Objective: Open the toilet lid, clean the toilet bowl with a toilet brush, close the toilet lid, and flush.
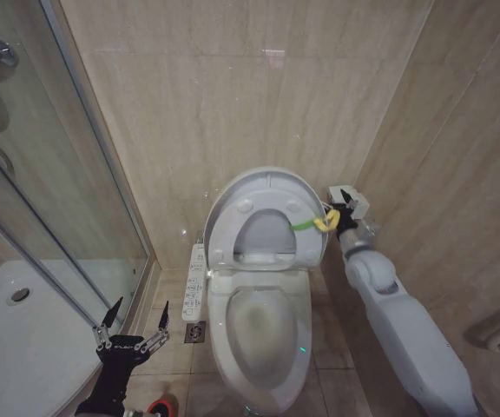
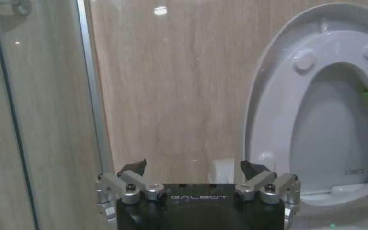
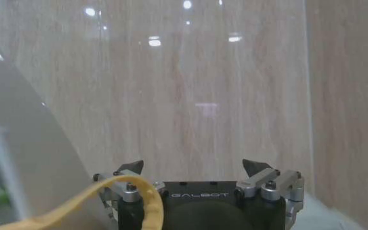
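Note:
The toilet lid (image 1: 267, 187) stands upright against the back wall, and the white ring seat (image 1: 233, 239) is raised against it. Below them the toilet bowl (image 1: 259, 334) lies uncovered. A yellow-green band (image 1: 313, 223) hangs at the lid's right edge. My right gripper (image 1: 342, 201) is open right beside that edge, and the band (image 3: 130, 189) drapes over one of its fingers. The lid's rim (image 3: 37, 158) shows beside the right gripper (image 3: 192, 166). My left gripper (image 1: 134, 320) hangs open and empty low beside the bowl, left of it. A red round holder (image 1: 158, 406) sits under that arm; the toilet brush itself is hidden.
A white button panel (image 1: 195, 287) runs along the bowl's left side, with a floor drain (image 1: 194, 331) below it. The glass shower door (image 1: 50, 174) and curved white shower tray (image 1: 16, 339) close off the left. Tiled walls stand close behind and on the right.

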Controlling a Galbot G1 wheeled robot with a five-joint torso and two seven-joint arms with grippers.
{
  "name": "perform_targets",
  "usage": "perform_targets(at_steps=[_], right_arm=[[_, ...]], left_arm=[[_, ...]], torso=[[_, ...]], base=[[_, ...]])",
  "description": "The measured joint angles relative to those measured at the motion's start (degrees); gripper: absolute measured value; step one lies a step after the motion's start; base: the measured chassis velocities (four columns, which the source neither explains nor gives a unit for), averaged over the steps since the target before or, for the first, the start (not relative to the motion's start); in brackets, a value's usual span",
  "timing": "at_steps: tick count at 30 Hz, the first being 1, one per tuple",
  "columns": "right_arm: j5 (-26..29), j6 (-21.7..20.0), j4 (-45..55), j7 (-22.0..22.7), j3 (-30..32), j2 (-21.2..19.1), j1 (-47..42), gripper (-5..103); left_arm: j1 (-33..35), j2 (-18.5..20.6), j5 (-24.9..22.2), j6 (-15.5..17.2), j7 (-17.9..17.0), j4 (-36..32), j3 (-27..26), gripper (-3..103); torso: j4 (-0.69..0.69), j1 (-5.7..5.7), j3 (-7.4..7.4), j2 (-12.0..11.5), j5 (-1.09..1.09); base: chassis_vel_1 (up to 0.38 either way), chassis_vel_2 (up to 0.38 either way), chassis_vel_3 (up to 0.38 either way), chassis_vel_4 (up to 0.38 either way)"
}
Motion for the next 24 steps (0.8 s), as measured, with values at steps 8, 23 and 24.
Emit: perform_targets(at_steps=[8,23,24], right_arm=[[0.41,-0.60,9.01,0.03,3.11,-0.96,-10.50,100],[-0.10,-0.76,11.93,3.24,6.36,-0.29,-13.53,100],[0.16,-1.07,10.29,3.58,6.56,-0.87,-12.09,100]], left_arm=[[0.00,0.00,0.00,0.01,0.00,0.00,0.00,99],[0.00,-0.01,0.00,0.00,0.00,0.00,0.00,99],[0.00,0.00,0.00,0.00,0.00,0.00,0.00,99]], torso=[[0.00,-0.01,0.00,0.00,-0.02],[0.02,0.00,0.00,0.00,-0.02],[0.01,0.00,0.00,0.00,-0.02]], base=[[0.000,0.000,0.000,0.000],[0.000,0.000,0.000,0.000],[0.000,0.000,0.000,0.000]])
